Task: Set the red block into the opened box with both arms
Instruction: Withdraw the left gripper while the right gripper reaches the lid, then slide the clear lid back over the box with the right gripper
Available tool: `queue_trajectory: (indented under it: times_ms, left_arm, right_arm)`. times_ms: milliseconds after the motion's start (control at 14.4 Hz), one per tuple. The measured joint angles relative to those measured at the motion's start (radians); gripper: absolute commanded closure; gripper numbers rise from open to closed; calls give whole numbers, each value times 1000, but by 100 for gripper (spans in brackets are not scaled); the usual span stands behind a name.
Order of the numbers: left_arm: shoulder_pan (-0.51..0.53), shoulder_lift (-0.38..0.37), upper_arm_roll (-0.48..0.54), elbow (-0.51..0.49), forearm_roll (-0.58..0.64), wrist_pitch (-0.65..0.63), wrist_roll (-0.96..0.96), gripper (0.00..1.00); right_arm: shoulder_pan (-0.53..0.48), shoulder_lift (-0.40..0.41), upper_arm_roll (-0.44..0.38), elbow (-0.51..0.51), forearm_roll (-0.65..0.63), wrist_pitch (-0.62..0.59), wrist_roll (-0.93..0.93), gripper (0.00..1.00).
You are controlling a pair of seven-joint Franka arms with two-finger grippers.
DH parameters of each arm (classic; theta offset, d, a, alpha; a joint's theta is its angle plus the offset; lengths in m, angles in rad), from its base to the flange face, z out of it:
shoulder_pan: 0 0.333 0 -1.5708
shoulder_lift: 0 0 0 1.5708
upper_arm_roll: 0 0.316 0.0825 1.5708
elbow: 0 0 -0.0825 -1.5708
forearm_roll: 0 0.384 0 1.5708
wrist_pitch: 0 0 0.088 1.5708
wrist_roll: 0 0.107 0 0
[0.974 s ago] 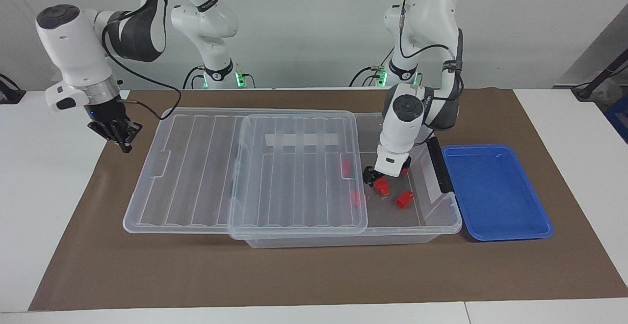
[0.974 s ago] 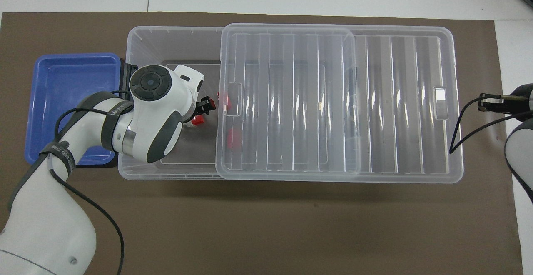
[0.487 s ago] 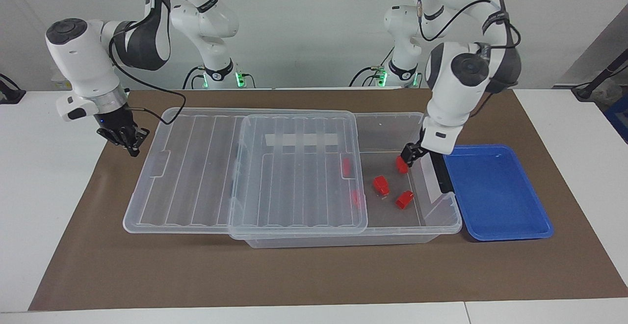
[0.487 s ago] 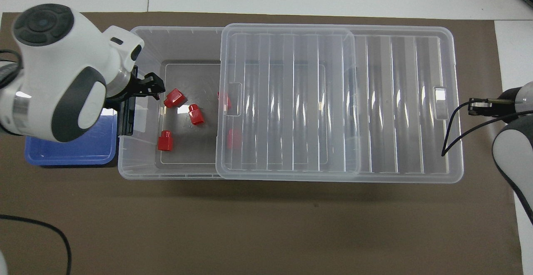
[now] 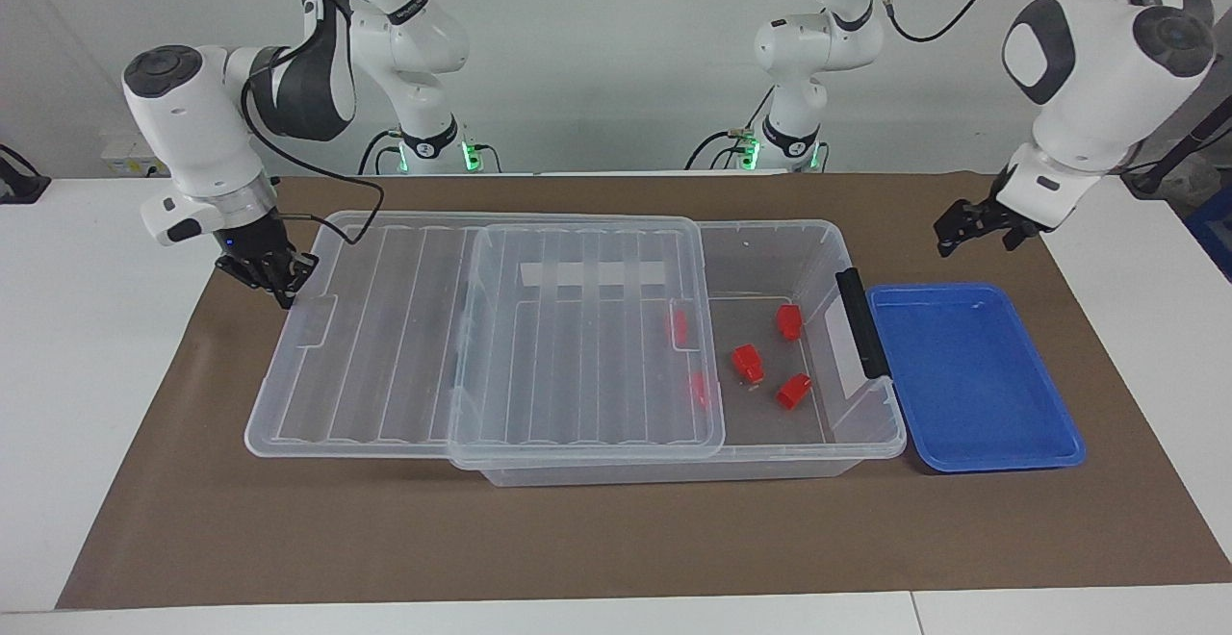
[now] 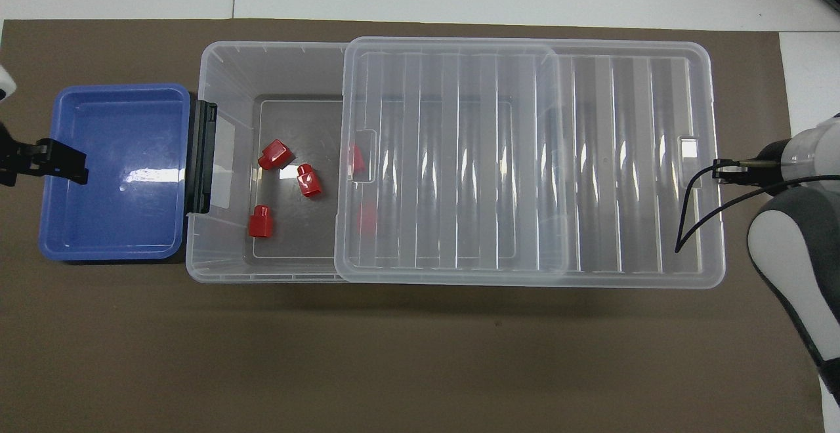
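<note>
Left gripper jaws wide, empty; right gripper jaws closed at lid.

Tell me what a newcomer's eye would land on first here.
The red blocks stand out, lying in the uncovered end of the clear box, with two more dimly seen under its half-slid lid. Next, the empty blue tray beside the box at the left arm's end. The left gripper hangs open near the tray.

blocks in box, tray beside
</note>
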Motion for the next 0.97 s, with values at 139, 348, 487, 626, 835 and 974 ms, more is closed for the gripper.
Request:
queue_trajectory:
  times_ms: [139,348,487,626,835,974]
  left_arm:
    - [57,-2,0,-3,0,0,82,0]
    - [62,-25,-11,-3,0,-14,98,0]
    - [56,-54,-16,-4,0,-39,98,0]
    - [56,-76,-17,-11,0,-56,98,0]
    - [56,-105,-17,-19,0,-75,98,0]
    - [56,-122,-18,-33,0,-78,98,0]
  right_arm:
    - [13,0,0,-1,0,0,-13,100]
    - [45,-1,1,-2,0,-5,-16,100]
    - [78,-2,1,-3,0,-18,-16,100]
    - [116,-3,2,-4,0,-22,-16,100]
    - [176,-4,3,-5,0,-23,-16,100]
    - [216,-4,4,-6,1,-23,7,100]
